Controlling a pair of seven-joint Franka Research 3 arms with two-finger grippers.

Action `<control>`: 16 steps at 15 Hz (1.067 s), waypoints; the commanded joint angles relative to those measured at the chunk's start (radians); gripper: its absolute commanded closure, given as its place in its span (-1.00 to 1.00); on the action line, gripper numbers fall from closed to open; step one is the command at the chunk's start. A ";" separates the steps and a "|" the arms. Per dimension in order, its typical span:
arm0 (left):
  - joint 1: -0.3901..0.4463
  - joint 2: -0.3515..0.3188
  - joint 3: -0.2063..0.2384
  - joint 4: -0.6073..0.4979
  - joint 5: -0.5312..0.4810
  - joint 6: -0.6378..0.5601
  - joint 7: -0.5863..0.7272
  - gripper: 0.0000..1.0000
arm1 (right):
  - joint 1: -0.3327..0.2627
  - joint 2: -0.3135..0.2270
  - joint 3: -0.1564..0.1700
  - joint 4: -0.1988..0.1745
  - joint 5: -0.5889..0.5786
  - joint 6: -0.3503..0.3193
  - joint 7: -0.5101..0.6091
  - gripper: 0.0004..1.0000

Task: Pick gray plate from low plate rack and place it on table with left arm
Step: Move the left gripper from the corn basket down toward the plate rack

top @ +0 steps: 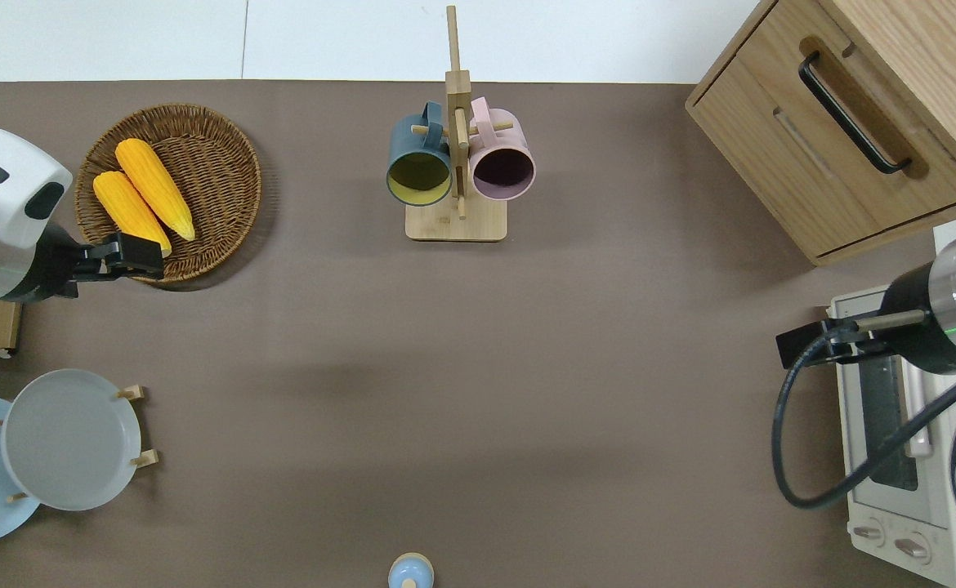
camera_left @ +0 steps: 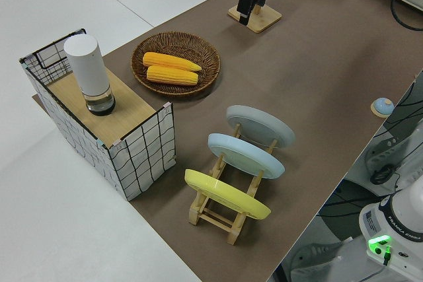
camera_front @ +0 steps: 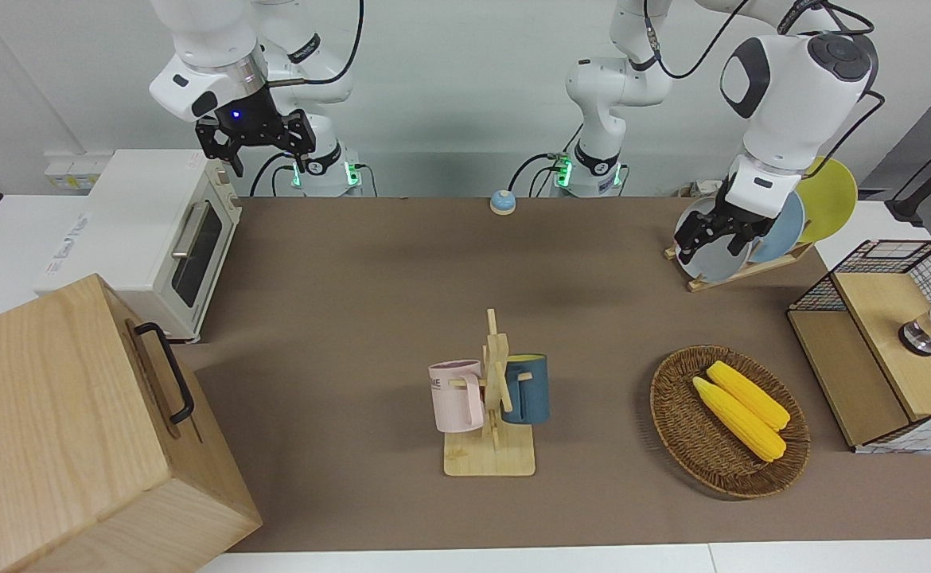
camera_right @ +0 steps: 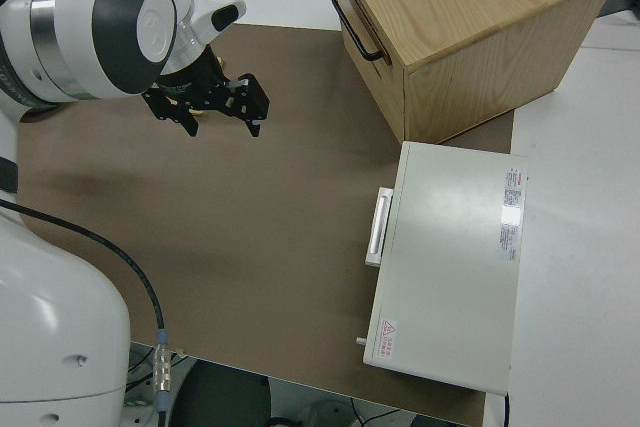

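The gray plate leans in the slot of the low plate rack farthest from the left arm's end of the table. It also shows in the overhead view and the left side view. My left gripper is open and empty, up in the air. In the overhead view it is over the robot-side edge of the wicker basket, apart from the plate. The right arm is parked, its gripper open.
A sky-blue plate and a yellow plate stand in the same rack. The basket holds two corn cobs. A mug tree, wire crate, toaster oven, wooden box and small blue bell stand around.
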 commanded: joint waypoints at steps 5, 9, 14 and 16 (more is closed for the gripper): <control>-0.012 -0.001 0.009 -0.019 0.014 -0.034 -0.076 -1.00 | -0.013 -0.005 0.007 0.006 0.003 -0.015 -0.003 -0.97; -0.012 0.001 0.009 -0.019 0.016 -0.034 -0.076 -1.00 | -0.015 -0.005 0.007 0.006 0.003 -0.015 -0.003 -0.98; -0.007 0.001 0.009 -0.030 0.023 -0.054 -0.061 -1.00 | -0.015 -0.005 0.007 0.006 0.003 -0.015 -0.003 -0.97; -0.007 0.001 0.009 -0.042 0.096 -0.066 -0.055 -1.00 | -0.013 -0.005 0.007 0.006 0.003 -0.015 -0.003 -0.98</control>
